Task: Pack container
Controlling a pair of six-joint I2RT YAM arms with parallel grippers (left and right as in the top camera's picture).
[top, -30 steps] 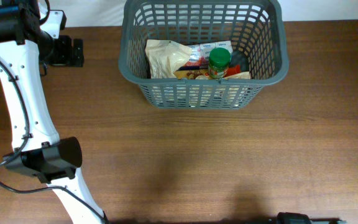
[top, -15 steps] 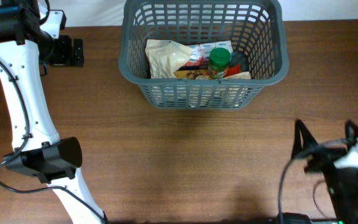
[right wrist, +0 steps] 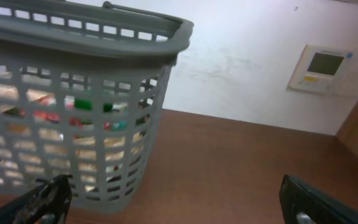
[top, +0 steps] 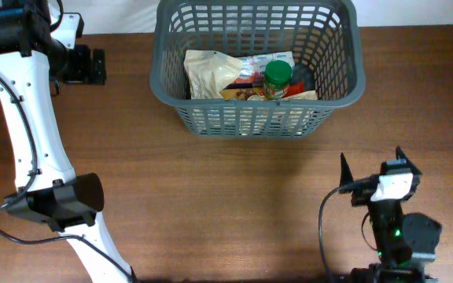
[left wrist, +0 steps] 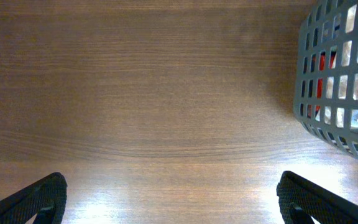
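Observation:
The container is a dark grey slotted basket (top: 336, 86) at the table's far centre. It holds a pale snack bag (top: 208, 72), a green-lidded jar (top: 278, 76) and a red packet. The basket also shows in the left wrist view (left wrist: 334, 81) and in the right wrist view (right wrist: 73, 106). My left gripper (top: 101, 66) is open and empty over bare table left of the basket, as in its wrist view (left wrist: 173, 199). My right gripper (top: 371, 159) is open and empty, low at the front right, facing the basket (right wrist: 179, 205).
The brown wooden table (top: 226, 204) stretches in front of the basket. My white left arm (top: 30, 134) runs along the left side. A white wall with a small control panel (right wrist: 322, 67) stands behind the table.
My right arm has come into view from the bottom right and swung left, toward the middle. The left arm and the basket have not moved.

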